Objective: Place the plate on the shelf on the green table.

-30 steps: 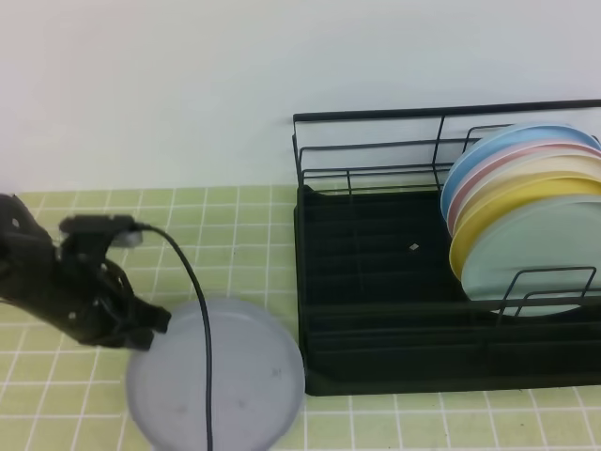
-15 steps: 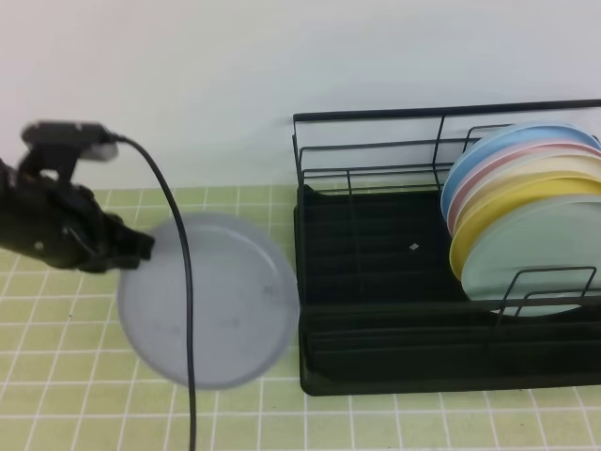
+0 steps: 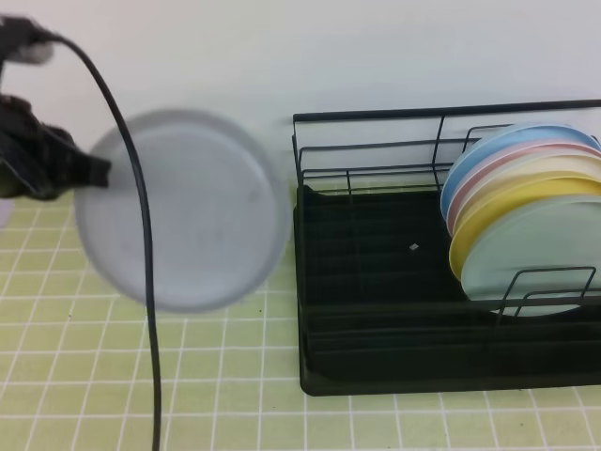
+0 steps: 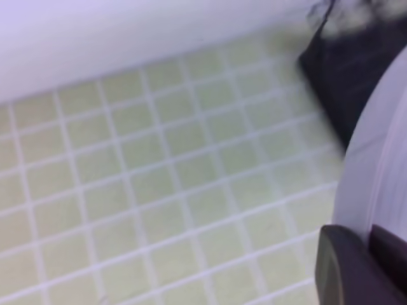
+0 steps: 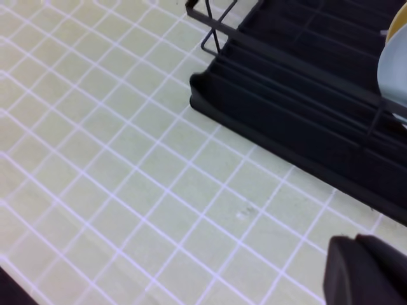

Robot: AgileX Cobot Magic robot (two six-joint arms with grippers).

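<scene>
The pale grey plate (image 3: 183,211) hangs in the air left of the shelf (image 3: 376,291), its face turned toward the high camera. My left gripper (image 3: 94,174) is shut on the plate's left rim. In the left wrist view the plate's edge (image 4: 381,184) rises from the dark fingers (image 4: 346,270), with a corner of the shelf (image 4: 356,70) behind it. The shelf's left half holds no plates. My right gripper (image 5: 365,270) is shut on nothing and hovers over the green table (image 5: 127,165) near the shelf's front corner (image 5: 254,82).
Several coloured plates (image 3: 526,225) stand on edge in the right end of the shelf, blue at the back and mint green in front. A black cable (image 3: 141,263) hangs from the left arm across the plate. A white wall runs behind the green table (image 3: 235,376).
The left gripper has raised the plate off the green table, carrying it upward and leftward and tipping it from flat toward upright. The shelf and its plates have stayed put.
</scene>
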